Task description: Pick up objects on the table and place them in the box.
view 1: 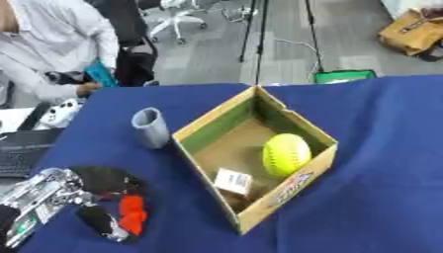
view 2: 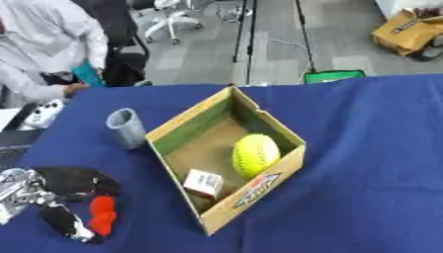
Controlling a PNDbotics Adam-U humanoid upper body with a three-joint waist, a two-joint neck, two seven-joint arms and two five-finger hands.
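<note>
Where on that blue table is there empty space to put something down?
The widest bare cloth lies right of the box, out to the table's right edge, and along the far edge behind it. Left is crowded: the grey cup stands close beside the box, and the left hand, with a red thing, fills the near corner.

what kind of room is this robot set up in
Most likely an office or lab: rolling office chairs stand on the grey floor behind the blue-clothed table, a laptop sits at the left edge, and stand poles with cables rise beyond.
</note>
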